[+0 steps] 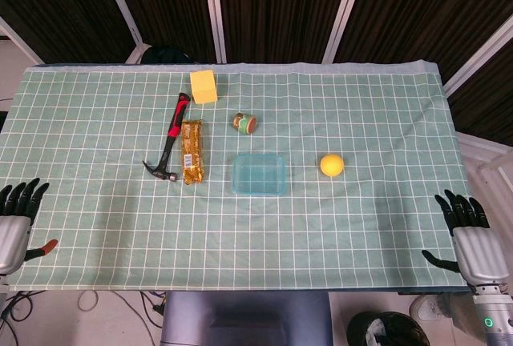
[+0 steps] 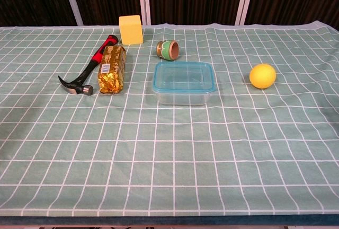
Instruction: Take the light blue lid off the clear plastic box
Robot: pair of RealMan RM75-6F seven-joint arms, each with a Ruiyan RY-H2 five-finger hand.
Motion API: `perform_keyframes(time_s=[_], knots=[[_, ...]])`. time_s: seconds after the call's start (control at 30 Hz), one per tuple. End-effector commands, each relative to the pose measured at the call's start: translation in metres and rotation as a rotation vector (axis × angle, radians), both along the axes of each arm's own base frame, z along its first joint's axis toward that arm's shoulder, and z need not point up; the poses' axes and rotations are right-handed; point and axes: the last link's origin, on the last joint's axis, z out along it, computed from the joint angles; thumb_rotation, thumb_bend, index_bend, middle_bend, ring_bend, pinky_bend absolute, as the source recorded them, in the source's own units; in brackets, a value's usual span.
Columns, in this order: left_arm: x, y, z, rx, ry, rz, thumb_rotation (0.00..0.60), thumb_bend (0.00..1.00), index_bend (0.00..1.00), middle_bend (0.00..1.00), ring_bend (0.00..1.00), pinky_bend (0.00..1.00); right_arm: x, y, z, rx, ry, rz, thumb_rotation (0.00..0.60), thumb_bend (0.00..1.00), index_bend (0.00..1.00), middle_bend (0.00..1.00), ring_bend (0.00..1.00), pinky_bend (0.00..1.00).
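The table (image 1: 96,226) wears a green checked cloth (image 2: 169,155). On it lie a hammer (image 1: 170,144), a golden packet (image 1: 192,151), a yellow block (image 1: 203,86), a small pot (image 1: 244,123), the clear plastic box (image 1: 259,175) with its light blue lid (image 2: 184,75), and a yellow ball (image 1: 332,165).

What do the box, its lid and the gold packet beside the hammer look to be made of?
Box: clear, glossy plastic; the cloth grid shows through. Lid: translucent light blue plastic, probably. Gold packet: crinkled foil-like wrapper, shiny with creases.
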Motion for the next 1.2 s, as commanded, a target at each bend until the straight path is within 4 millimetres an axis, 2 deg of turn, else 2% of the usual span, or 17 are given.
perform_keyframes(time_s=[0.03,0.37,0.6,0.83,1.03,1.1,1.2], knots=[[0.001,0.000,0.000,-0.003,0.001,-0.002,0.600,0.00,0.00,0.00,0.00,0.02,-0.001,-0.001,0.000,0.000,0.008,-0.002,0.600,0.24,0.00,0.00,0.00,0.00],[0.000,-0.003,0.002,-0.009,-0.004,0.003,0.600,0.00,0.00,0.00,0.00,0.02,-0.001,0.000,0.004,-0.016,-0.015,-0.022,0.600,0.24,0.00,0.00,0.00,0.00],[0.002,0.000,-0.004,-0.022,-0.008,0.011,0.600,0.00,0.00,0.00,0.00,0.02,-0.001,0.000,0.007,-0.039,-0.017,-0.010,0.600,0.24,0.00,0.00,0.00,0.00],[0.010,0.004,-0.008,-0.026,0.007,-0.008,0.600,0.00,0.00,0.00,0.00,0.02,-0.004,-0.001,0.012,-0.060,-0.015,-0.020,0.600,0.24,0.00,0.00,0.00,0.00],[0.041,0.019,-0.019,-0.062,-0.033,-0.037,0.600,0.00,0.00,0.00,0.00,0.02,-0.003,-0.001,0.008,-0.050,-0.018,-0.018,0.600,0.24,0.00,0.00,0.00,0.00],[0.069,0.033,-0.032,-0.107,-0.050,-0.082,0.600,0.00,0.00,0.00,0.00,0.02,-0.003,-0.001,0.007,-0.045,-0.025,-0.023,0.600,0.24,0.00,0.00,0.00,0.00],[0.099,0.051,-0.046,-0.157,-0.045,-0.111,0.600,0.00,0.00,0.00,0.00,0.02,-0.004,-0.002,0.006,-0.041,-0.035,-0.034,0.600,0.24,0.00,0.00,0.00,0.00]])
